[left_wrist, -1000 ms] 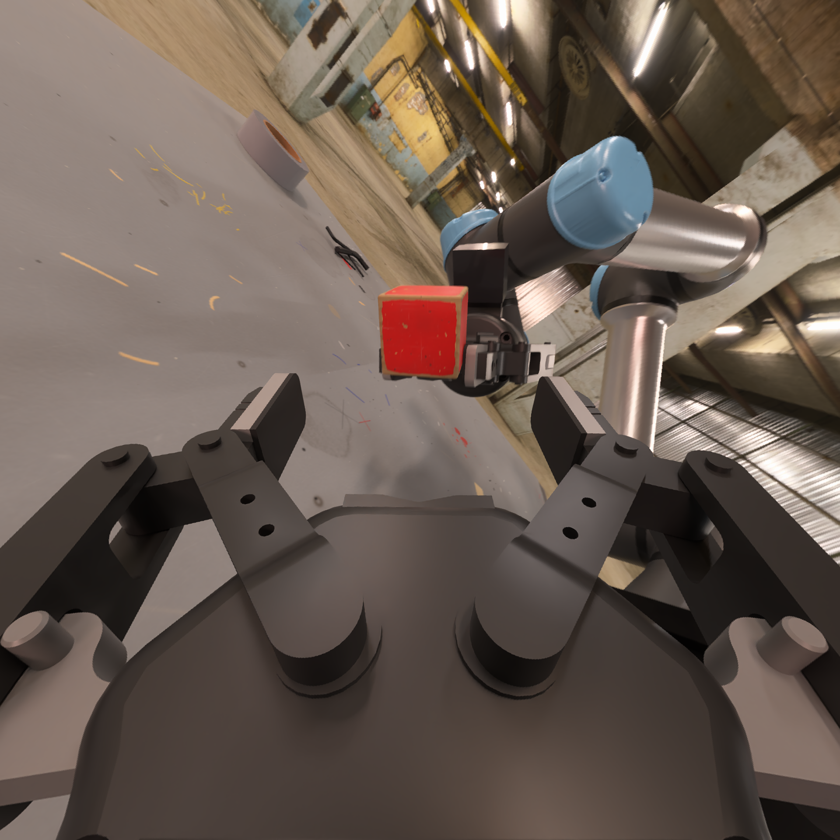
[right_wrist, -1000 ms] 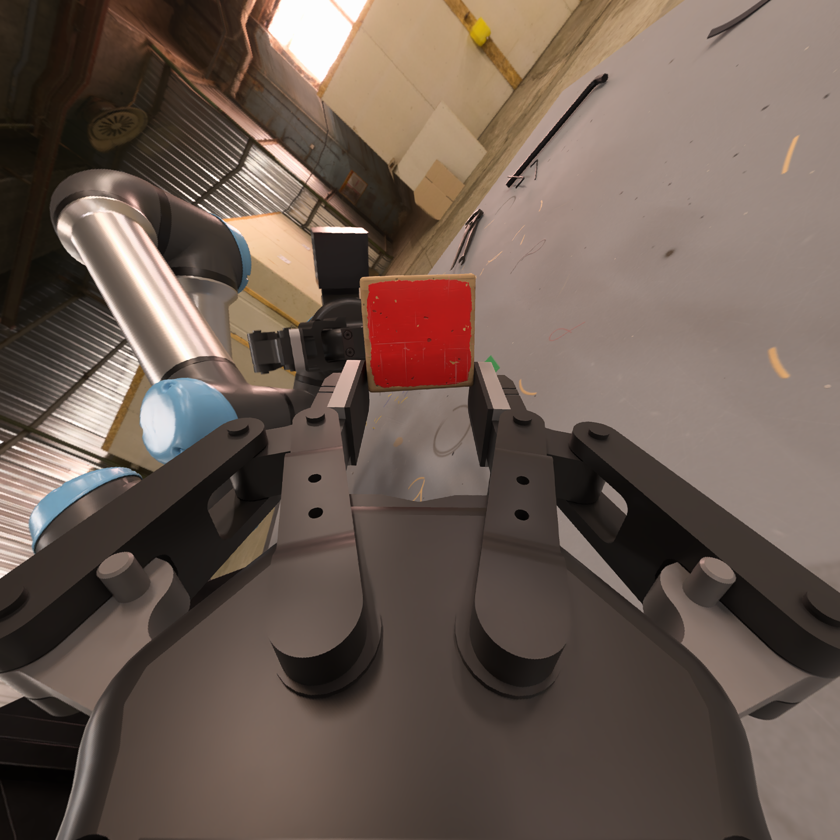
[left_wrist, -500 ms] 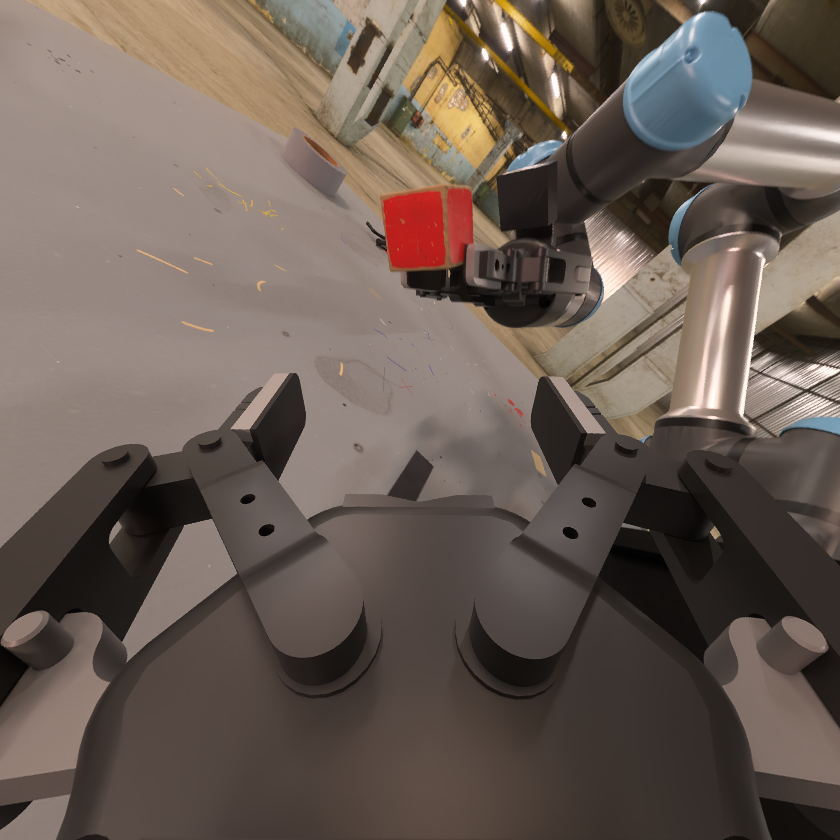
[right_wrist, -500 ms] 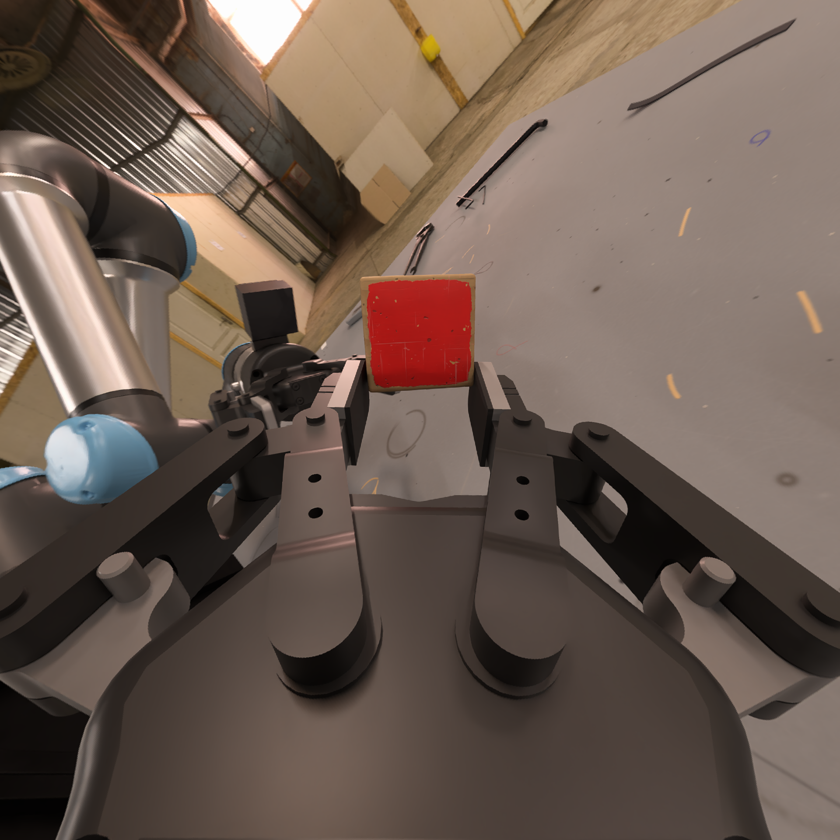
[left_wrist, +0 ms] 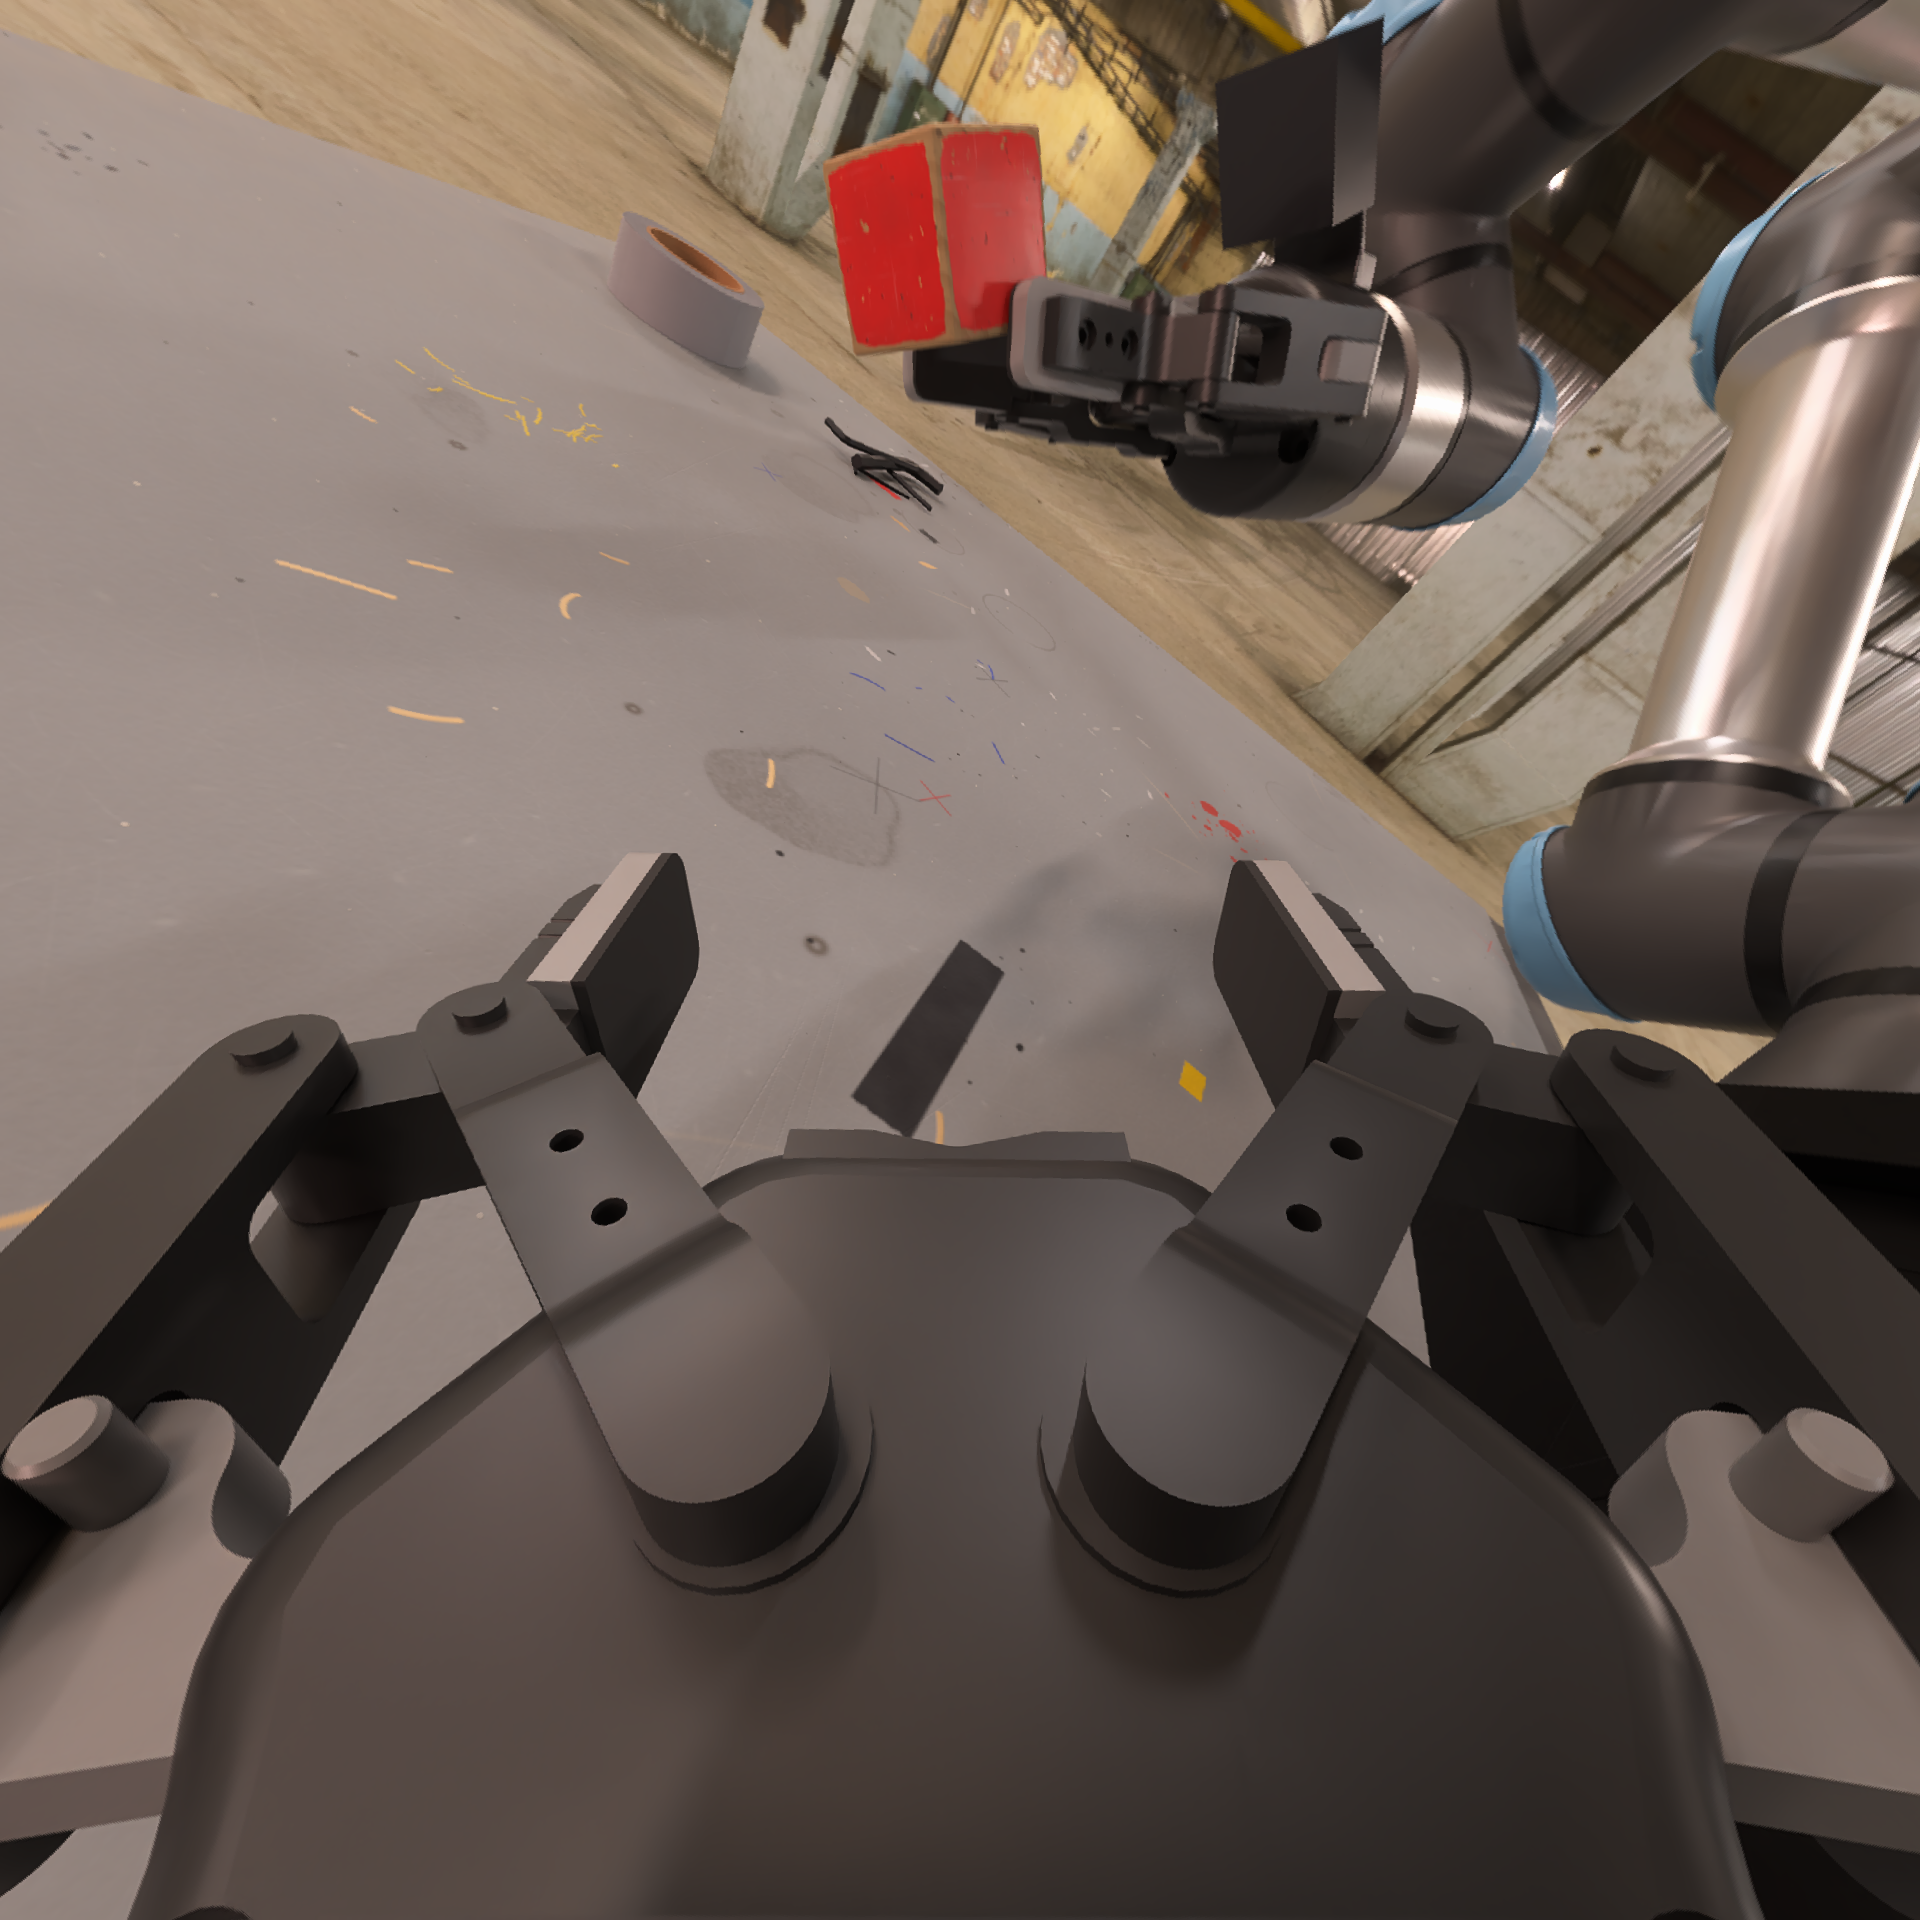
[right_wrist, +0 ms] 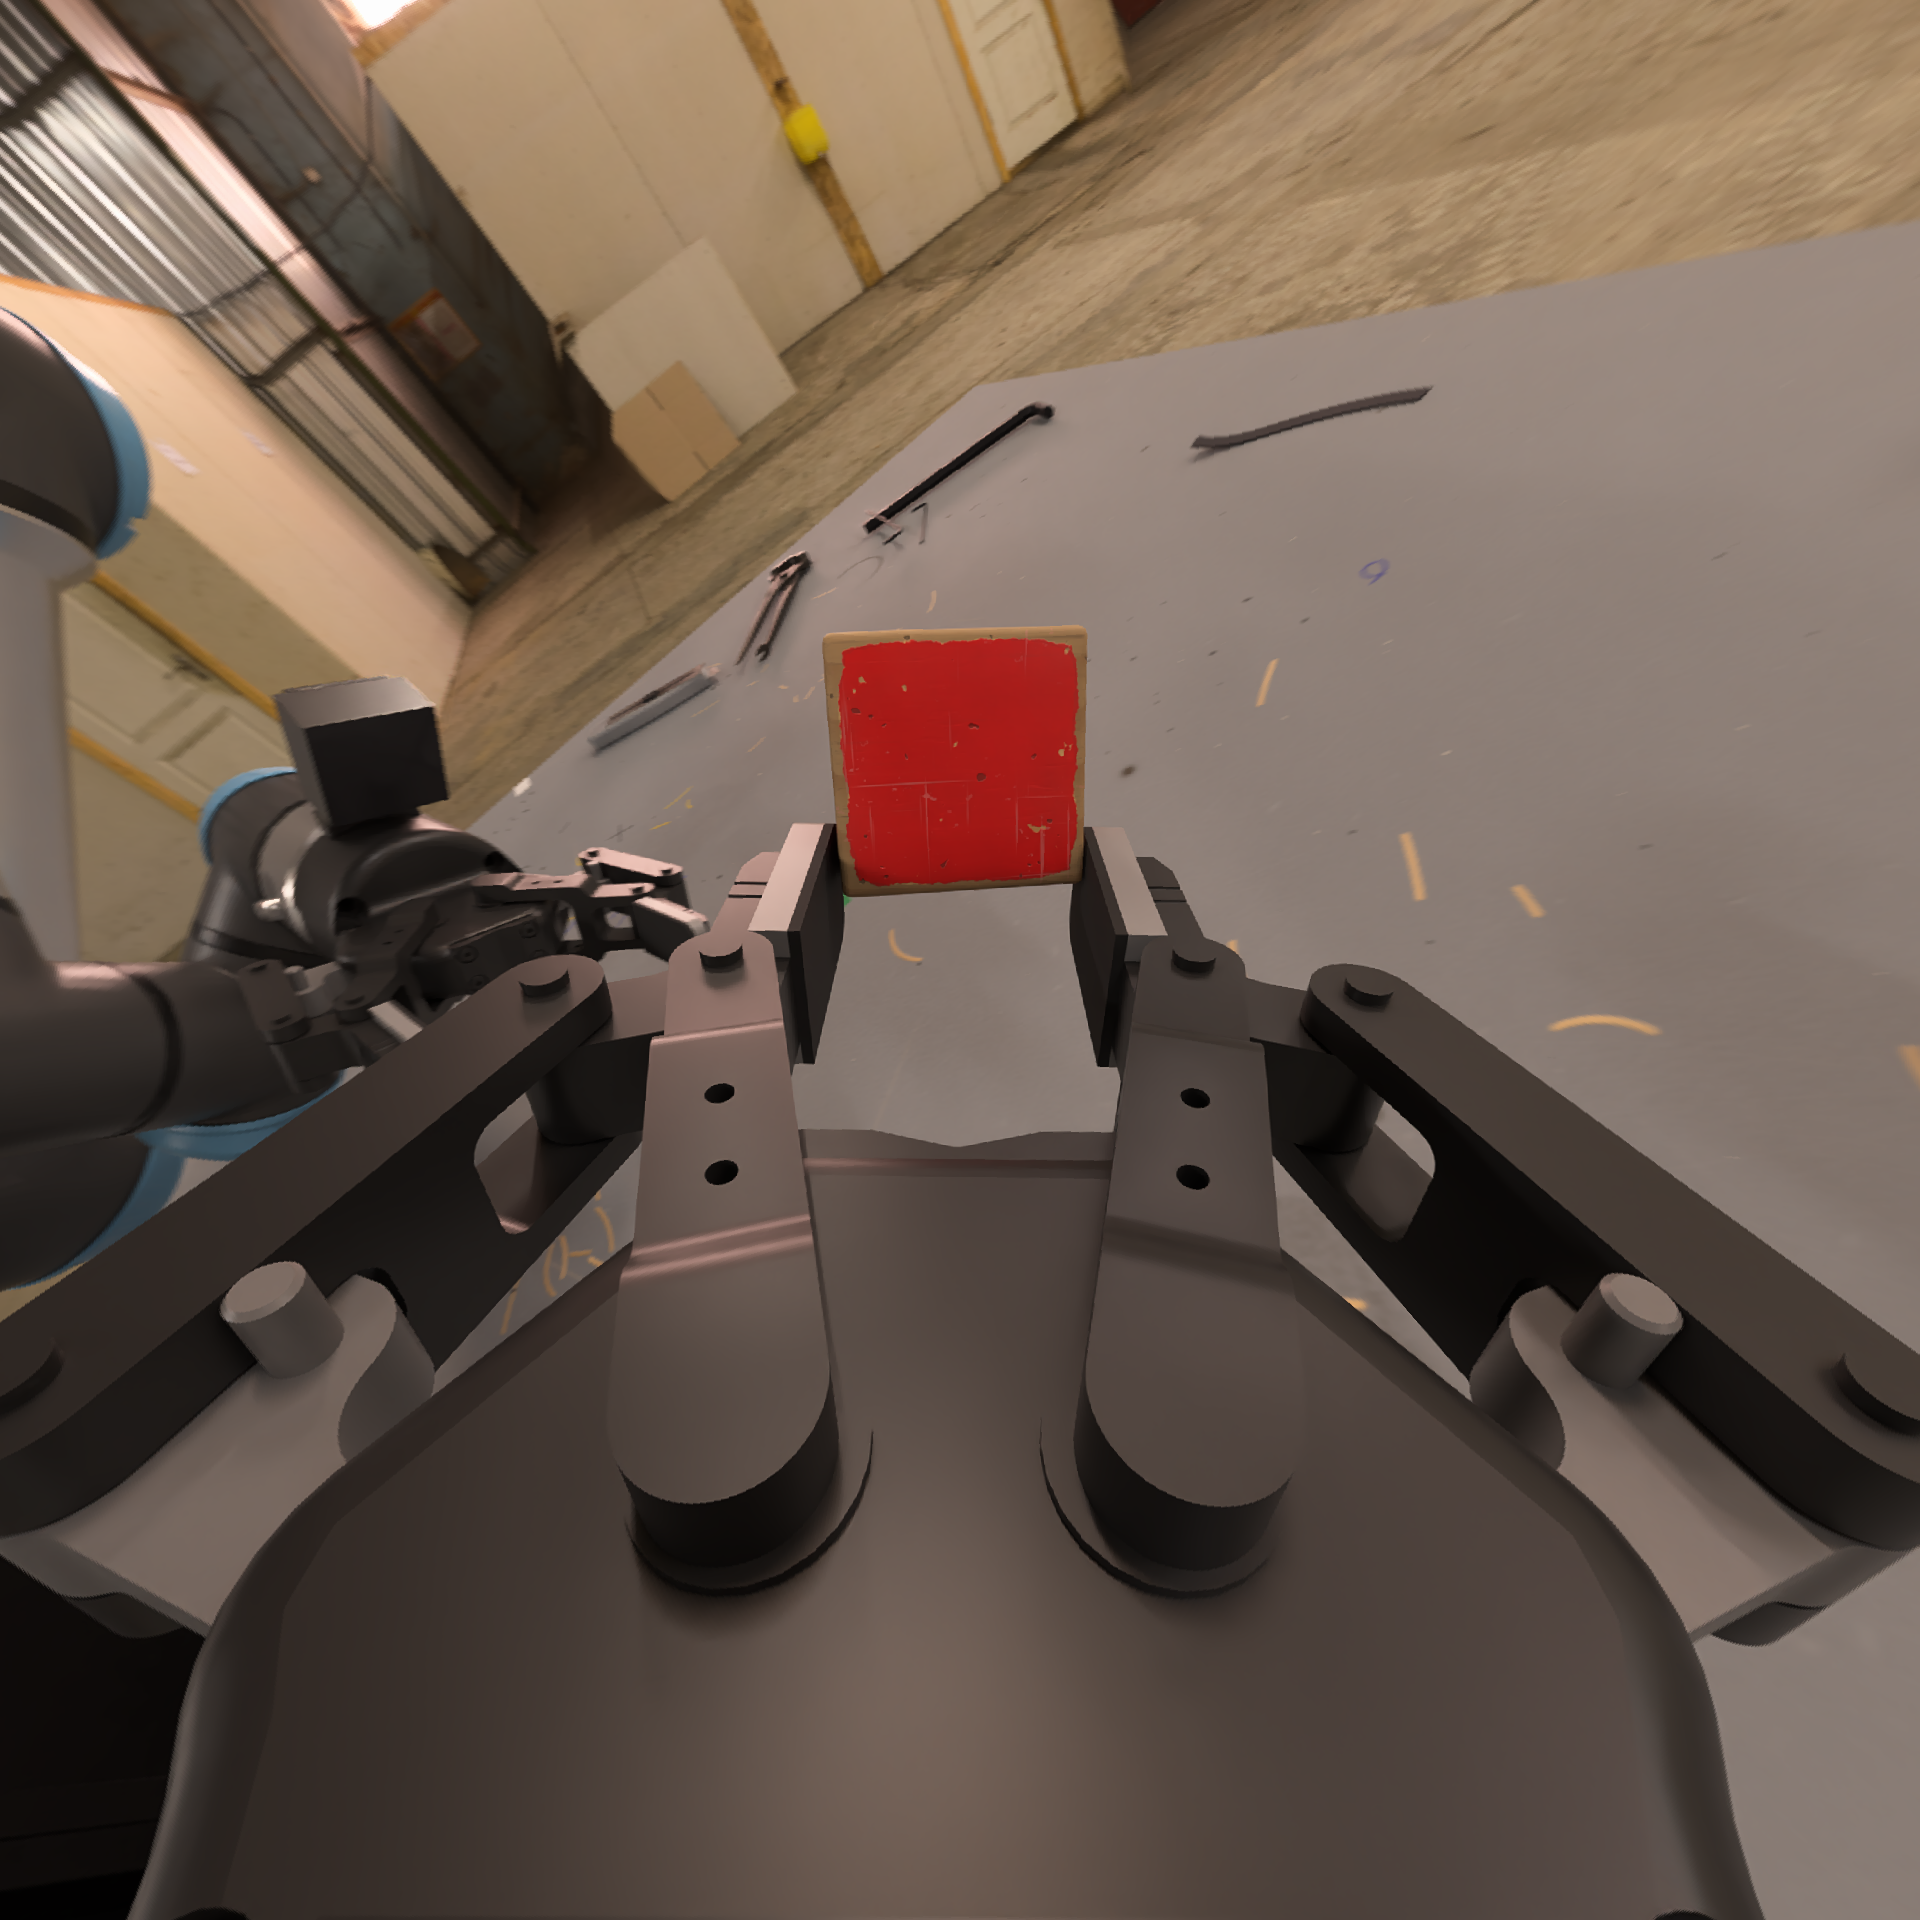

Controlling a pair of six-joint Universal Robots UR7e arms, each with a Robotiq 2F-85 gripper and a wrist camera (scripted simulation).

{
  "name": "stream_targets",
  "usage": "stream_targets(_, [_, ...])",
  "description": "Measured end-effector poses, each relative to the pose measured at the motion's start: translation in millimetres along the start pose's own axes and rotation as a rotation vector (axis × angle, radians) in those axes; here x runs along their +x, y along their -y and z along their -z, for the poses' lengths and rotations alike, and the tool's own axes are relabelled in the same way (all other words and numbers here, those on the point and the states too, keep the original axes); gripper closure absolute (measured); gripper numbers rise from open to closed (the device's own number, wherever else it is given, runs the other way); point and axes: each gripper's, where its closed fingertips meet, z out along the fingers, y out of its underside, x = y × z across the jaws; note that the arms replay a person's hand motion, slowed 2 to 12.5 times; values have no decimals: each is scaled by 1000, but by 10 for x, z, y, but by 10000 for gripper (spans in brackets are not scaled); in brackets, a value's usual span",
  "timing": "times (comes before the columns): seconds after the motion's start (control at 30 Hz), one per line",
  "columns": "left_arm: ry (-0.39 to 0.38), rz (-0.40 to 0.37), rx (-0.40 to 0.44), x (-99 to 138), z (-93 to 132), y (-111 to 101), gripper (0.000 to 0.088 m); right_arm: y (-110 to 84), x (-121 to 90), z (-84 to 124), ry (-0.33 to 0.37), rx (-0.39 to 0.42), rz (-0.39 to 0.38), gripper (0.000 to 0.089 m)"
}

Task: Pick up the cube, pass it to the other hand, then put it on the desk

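The cube (right_wrist: 958,758) is red with tan wooden edges. My right gripper (right_wrist: 958,883) is shut on its lower part and holds it in the air above the grey desk (right_wrist: 1558,675). In the left wrist view the cube (left_wrist: 930,239) shows at the top centre, held by the right gripper (left_wrist: 987,343), well above the desk (left_wrist: 312,727). My left gripper (left_wrist: 951,914) is open and empty, low over the desk, apart from the cube. It also shows at the left of the right wrist view (right_wrist: 634,904).
A roll of grey tape (left_wrist: 686,281) and a small black tangle (left_wrist: 883,473) lie on the far side of the desk. A dark flat strip (left_wrist: 928,1039) lies between my left fingers. Black bars (right_wrist: 961,468) (right_wrist: 1309,421) and pliers (right_wrist: 774,603) lie far off.
The two grippers have drawn apart. My right gripper carried the cube away and turned toward the desk. My left gripper stayed open and tilted down toward the desk.
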Motion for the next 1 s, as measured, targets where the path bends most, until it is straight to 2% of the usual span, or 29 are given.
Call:
stream_targets(0.3, [-8,-87,-21,102,8,22,28,350,281,428,-200,55,108,493])
stream_targets(0.57, [5,-151,-47,125,-12,-1,50,584,598,884,-396,76,160,493])
stream_targets(0.77, [30,-191,-73,101,-43,-52,61,562,862,1191,-522,1,149,493])
stream_targets(1.0, [46,-214,-112,72,-93,-142,64,354,1146,1470,-631,-147,86,493])
